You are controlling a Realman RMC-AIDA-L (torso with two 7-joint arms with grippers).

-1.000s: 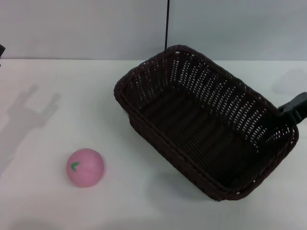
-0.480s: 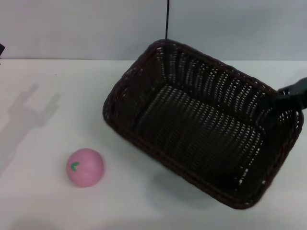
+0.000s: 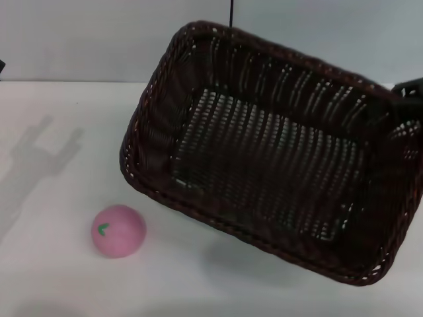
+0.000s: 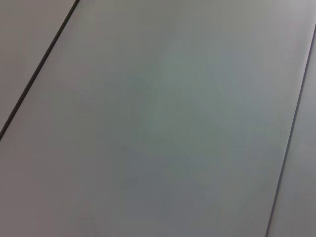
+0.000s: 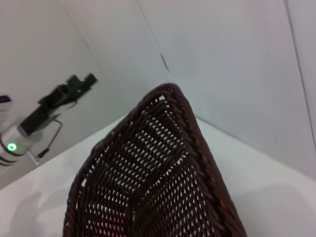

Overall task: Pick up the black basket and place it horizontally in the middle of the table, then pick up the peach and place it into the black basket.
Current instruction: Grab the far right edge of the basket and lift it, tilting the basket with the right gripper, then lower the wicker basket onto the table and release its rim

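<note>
The right gripper (image 3: 408, 89) is clamped on the far right rim of the black basket (image 3: 264, 158), and compared to a second ago it's hauled the thing way up: the basket looks a lot bigger in the head view now, tipped so its open mouth faces the camera, with its shadow sitting on the table (image 3: 59, 277) underneath. It's off the surface, held from that one rim. The peach (image 3: 118, 230) hasn't budged, same spot near the front left, just beside the basket's lower left corner. The left gripper (image 5: 66, 94) shows far off in the right wrist view, parked up high; its fingers are wide open. Plain white tabletop, pale grey wall (image 3: 99, 39) behind with a thin dark seam running up it.
</note>
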